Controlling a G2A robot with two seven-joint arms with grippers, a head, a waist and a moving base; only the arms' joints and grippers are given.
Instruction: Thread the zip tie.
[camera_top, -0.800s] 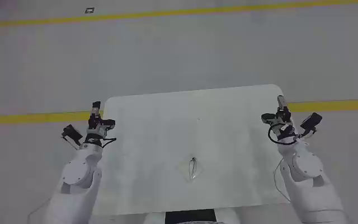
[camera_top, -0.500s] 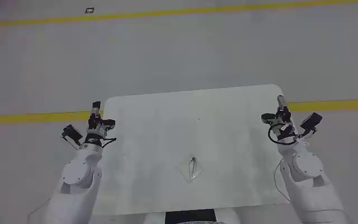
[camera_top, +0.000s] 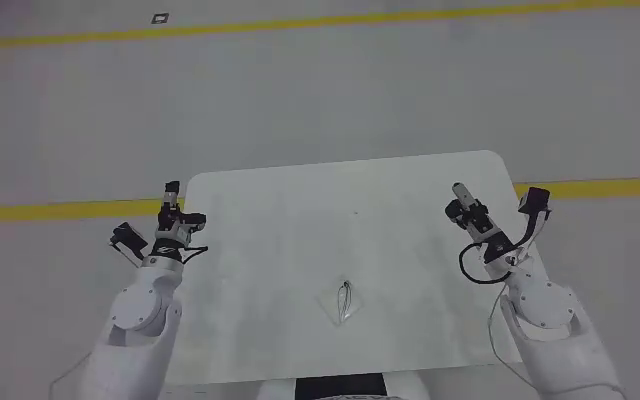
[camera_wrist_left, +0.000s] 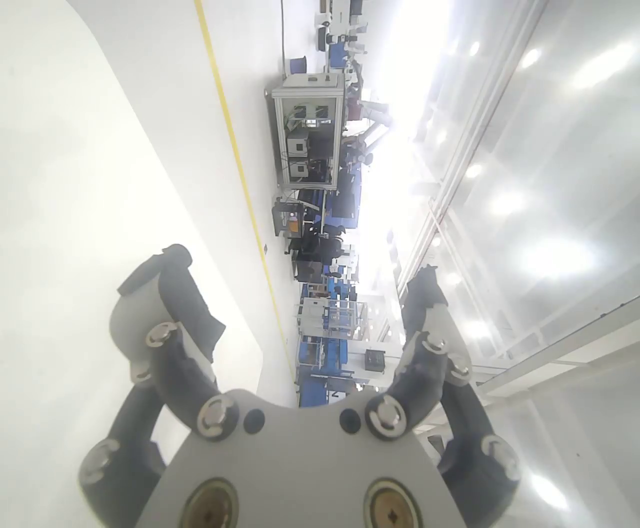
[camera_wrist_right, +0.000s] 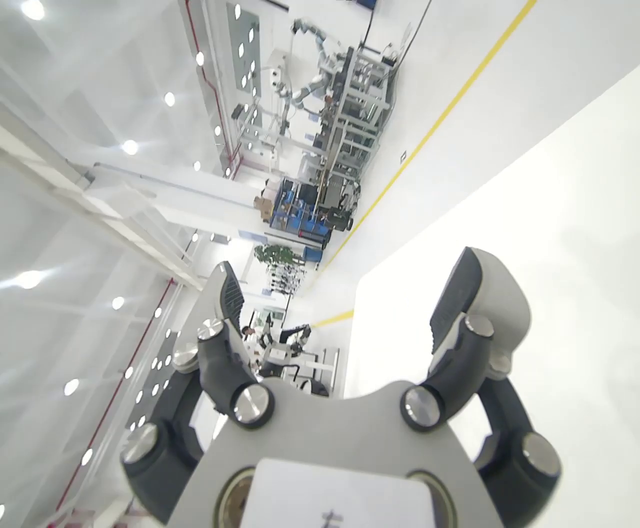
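Zip tie lies on the table, near-centre, well apart from both grippers. Risk: the strap is thin and low, so fingers may slip off or shove it away. Left gripper at the left edge, spread wide, empty. Right gripper over the right side, spread wide, empty.

Yellow lines are running across the pale floor; ceiling lights are blazing over equipment racks.
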